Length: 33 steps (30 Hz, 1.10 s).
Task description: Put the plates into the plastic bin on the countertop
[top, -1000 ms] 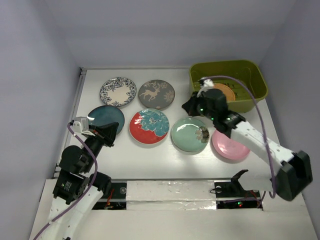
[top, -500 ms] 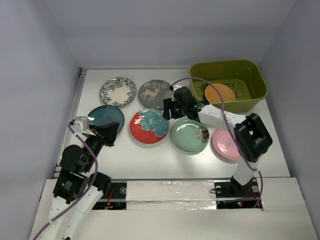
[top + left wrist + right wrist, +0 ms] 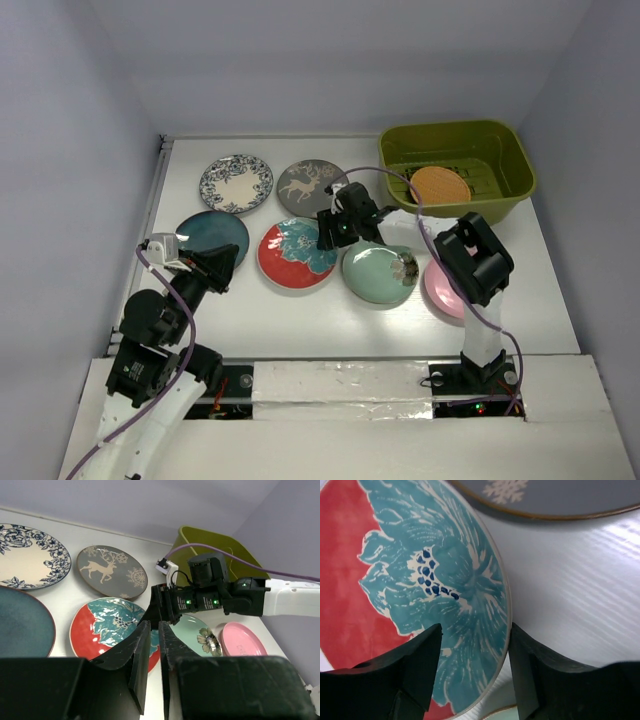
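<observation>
Although the overhead camera took in the whole desk (image 3: 300,310), only the right wrist camera showed the right pincer (image 3: 475,630) close up. Its two black fingers (image 3: 418,666) were spread well apart and gripped nothing. They were poised over the right-hand edge of the red-teal floral plate (image 3: 410,580), whose rim ran between them. Whether a fingertip touched the glaze could not be told. From above, that pincer was only a dark block between this plate and the grey deer plate (image 3: 312,187). The left wrist camera alone gave the left pincer (image 3: 154,626) close up. Its fingers were drawn almost together, with a thin slit between them and nothing in it.

The plastic bin (image 3: 450,135) sat at the far right corner of the desk, mouth upward, its long axis running left to right along the back wall. Inside it the orange woven plate (image 3: 440,185) lay flat on the floor, a little left of centre. Six plates lay flat and face up on the desk in two rows. The blue-white floral plate (image 3: 236,183) and the deer plate were behind. In front were the dark teal plate (image 3: 212,235), the red-teal one, the mint green plate (image 3: 380,272) and the pink plate (image 3: 443,292), the last partly hidden by the right arm.

The bin was olive-green plastic with rounded corners, a flared rim and a ribbed floor. The plates were round and glossy, and the desk was white with a faint plank grain.
</observation>
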### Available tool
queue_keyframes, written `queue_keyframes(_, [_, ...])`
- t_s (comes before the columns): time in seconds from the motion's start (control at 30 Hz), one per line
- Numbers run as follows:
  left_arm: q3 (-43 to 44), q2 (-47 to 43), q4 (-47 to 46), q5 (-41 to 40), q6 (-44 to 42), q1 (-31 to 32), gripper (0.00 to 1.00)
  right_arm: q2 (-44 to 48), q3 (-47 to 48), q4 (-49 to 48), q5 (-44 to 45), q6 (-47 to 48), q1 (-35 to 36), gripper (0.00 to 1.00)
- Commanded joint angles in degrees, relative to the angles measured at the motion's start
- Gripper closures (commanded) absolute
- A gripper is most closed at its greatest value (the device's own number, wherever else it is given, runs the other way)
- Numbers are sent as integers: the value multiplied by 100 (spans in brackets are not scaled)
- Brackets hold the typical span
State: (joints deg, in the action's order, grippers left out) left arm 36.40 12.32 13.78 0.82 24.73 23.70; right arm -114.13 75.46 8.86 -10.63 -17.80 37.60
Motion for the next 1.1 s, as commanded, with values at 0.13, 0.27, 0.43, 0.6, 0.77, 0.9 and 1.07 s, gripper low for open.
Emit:
queue_keyframes(0.13, [113,-36,-183,-29,-3,38,89,66,-707,-1193,-1283,-320,343,48])
queue_keyframes(0.27, [113,-1,-183,-29,5,38,88,118,-1041,-2017,-1590,-811,449,61])
queue_keyframes(0.43, [104,16,-174,-21,14,38,87,-13,-1209,-2547,-1626,-1173,449,55])
queue_keyframes(0.6, [104,8,-183,-29,23,38,86,-224,-1165,-2705,-1635,-1375,449,60])
queue_keyframes(0.77, [104,25,-183,-29,23,38,86,-128,-1341,-2890,-1354,-1507,449,100])
queue_keyframes(0.9, [104,16,-183,-29,23,38,86,425,-1613,-2925,-1125,-1472,449,100])
queue_keyframes(1.07, [95,16,-192,-20,14,-15,86,1576,-1850,-2488,-705,-1445,449,100])
